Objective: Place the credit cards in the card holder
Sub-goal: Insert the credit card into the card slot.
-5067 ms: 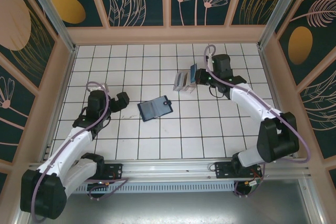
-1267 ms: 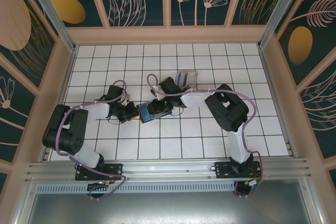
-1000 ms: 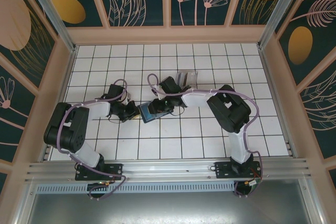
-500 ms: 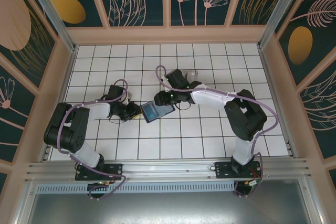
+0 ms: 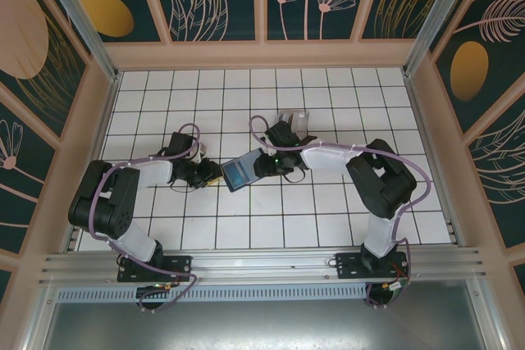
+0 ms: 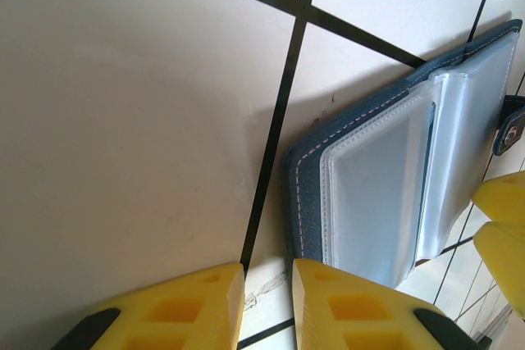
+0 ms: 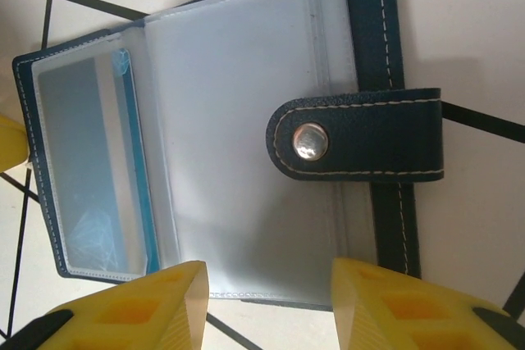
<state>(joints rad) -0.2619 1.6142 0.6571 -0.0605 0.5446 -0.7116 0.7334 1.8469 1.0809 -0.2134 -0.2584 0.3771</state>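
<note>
Progress: early, by the look of it. The card holder [image 7: 246,120] lies opened flat on the tiled table [image 5: 164,96], clear pockets up. One tucked card [image 7: 82,178], with a blue stripe, sits in the end pocket. The loose cards [image 5: 289,119] wait well apart from the holder, beyond the right arm [image 5: 336,156]. Filling the other pockets is the work left.

Items, largest first:

- Tiled table: one, white squares with dark lines.
- Arms: two. The left arm [image 5: 139,174] reaches in from the holder's left, the right arm from its right.
- Grippers: two. The left gripper [image 6: 267,305] rests low just beside the holder's stitched edge, jaws a narrow gap apart with only bare tile between them. The right gripper [image 7: 267,305] hangs over the holder's opposite side, jaws standing wide and clamped on nothing (whether a finger touches the leather cannot be told).
- Card holder: one, navy, between the two grippers.
- Loose cards: a small grey cluster, at least two; the exact count is not readable from above.
- Tucked card: one.
- Strap [image 7: 369,147]: one, folded across the clear sleeve.
- Snap [image 7: 310,141]: one, silver, unfastened.
</note>
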